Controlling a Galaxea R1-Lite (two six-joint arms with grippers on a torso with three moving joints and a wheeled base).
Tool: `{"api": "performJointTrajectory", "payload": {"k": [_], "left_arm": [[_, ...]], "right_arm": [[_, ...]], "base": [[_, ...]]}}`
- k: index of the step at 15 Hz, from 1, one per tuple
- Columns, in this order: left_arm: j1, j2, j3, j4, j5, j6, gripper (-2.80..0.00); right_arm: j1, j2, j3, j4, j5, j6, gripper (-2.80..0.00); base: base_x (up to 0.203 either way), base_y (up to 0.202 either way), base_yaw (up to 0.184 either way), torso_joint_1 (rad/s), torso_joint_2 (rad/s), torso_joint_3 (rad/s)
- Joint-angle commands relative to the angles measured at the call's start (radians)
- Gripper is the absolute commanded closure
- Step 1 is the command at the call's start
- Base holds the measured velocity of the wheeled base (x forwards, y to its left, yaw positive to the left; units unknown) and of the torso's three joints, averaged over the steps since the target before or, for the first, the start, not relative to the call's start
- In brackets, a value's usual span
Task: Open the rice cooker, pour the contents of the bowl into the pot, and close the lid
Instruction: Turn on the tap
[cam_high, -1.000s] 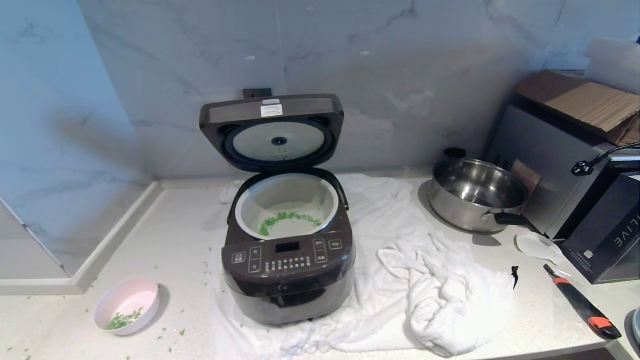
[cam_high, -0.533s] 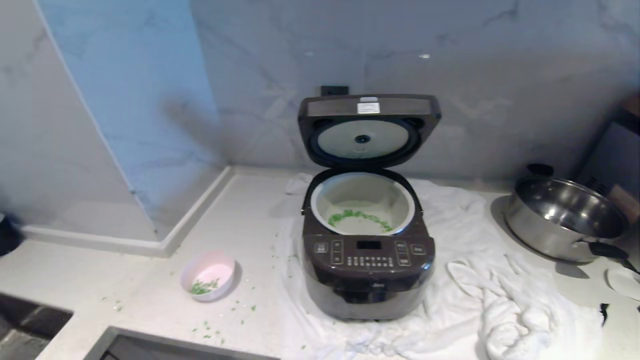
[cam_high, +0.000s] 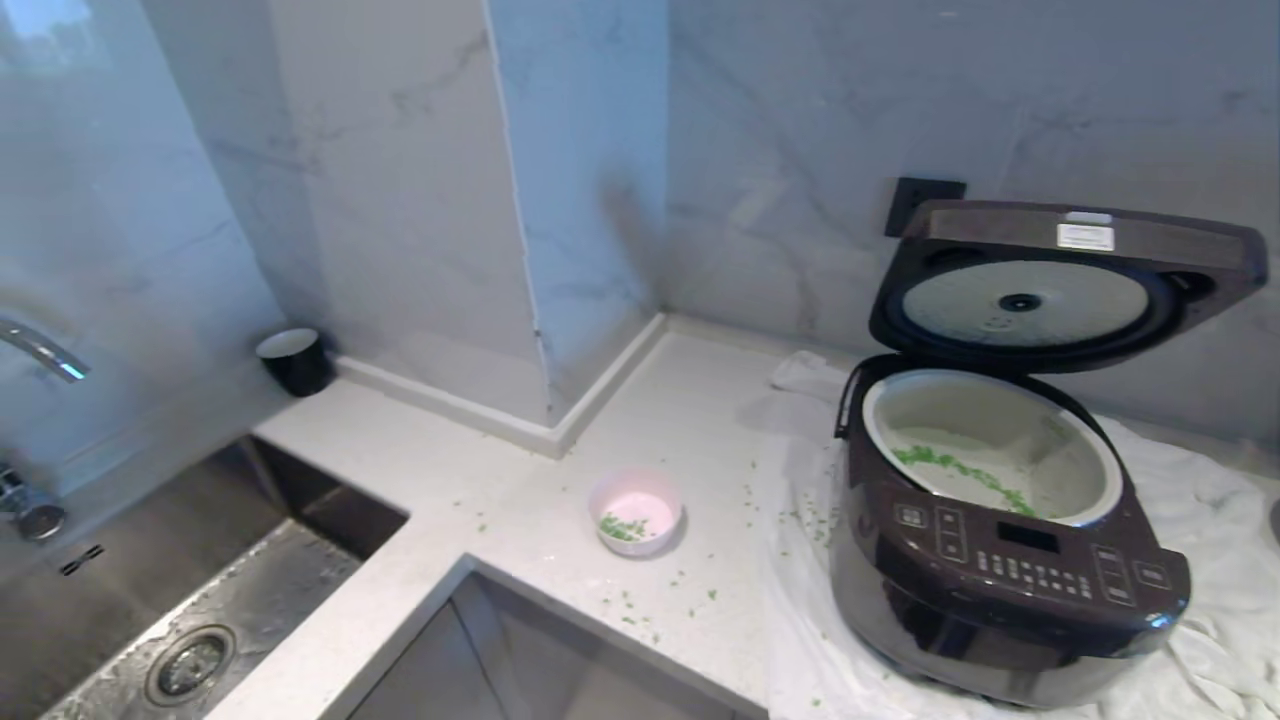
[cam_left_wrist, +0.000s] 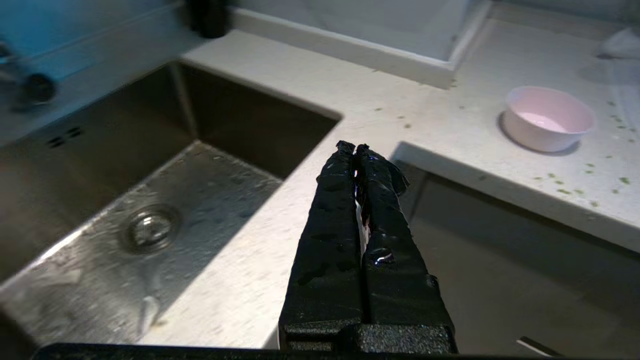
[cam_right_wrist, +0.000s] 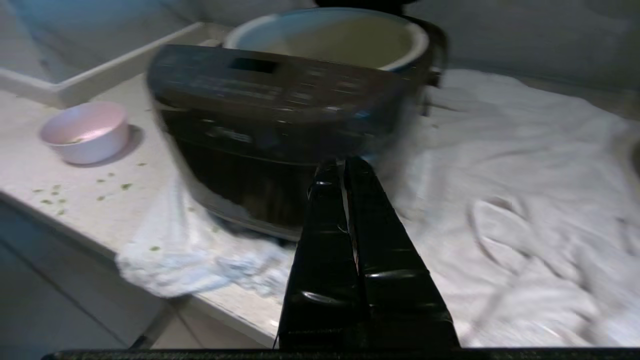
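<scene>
- The dark brown rounded rice cooker (cam_high: 1005, 560) is sitting on a white cloth (cam_high: 1200, 520), its hinged lid (cam_high: 1060, 285) standing raised, control panel facing the counter's edge.
- Only the head view is showing green bits (cam_high: 955, 470) lying inside the pale pot (cam_high: 1090, 470).
- The small pink bowl (cam_high: 636, 510) is resting left of the cooker.
- The left gripper (cam_left_wrist: 356, 149) and the right gripper (cam_right_wrist: 340, 165) are hanging before the counter, fingers pressed together, empty.

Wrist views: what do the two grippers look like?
The left gripper has long, tapering black fingers wrapped in crinkled, glossy black tape, with frayed tips. The right gripper has the same long wedge shape but smoother, shiny black fingers. No cables or markings show on either.
</scene>
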Motion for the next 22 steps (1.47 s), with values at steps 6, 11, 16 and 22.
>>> {"api": "performJointTrajectory", "payload": {"k": [6, 11, 16, 22], "left_arm": [[0.001, 0.0, -0.001, 0.0, 0.0, 0.0, 0.0], [-0.001, 0.0, 0.001, 0.0, 0.0, 0.0, 0.0], [-0.001, 0.0, 0.0, 0.0, -0.002, 0.001, 0.0], [-0.001, 0.0, 0.0, 0.0, 0.0, 0.001, 0.0]], "right_arm": [[0.0, 0.0, 0.0, 0.0, 0.0, 0.0, 0.0], [0.0, 0.0, 0.0, 0.0, 0.0, 0.0, 0.0], [0.0, 0.0, 0.0, 0.0, 0.0, 0.0, 0.0], [0.0, 0.0, 0.0, 0.0, 0.0, 0.0, 0.0]], "base": [[0.001, -0.004, 0.125, 0.001, 0.0, 0.002], [0.0, 0.0, 0.0, 0.0, 0.0, 0.0], [0.026, 0.0, 0.0, -0.003, 0.0, 0.001], [0.114, 0.0, 0.001, 0.008, 0.0, 0.0]]}}
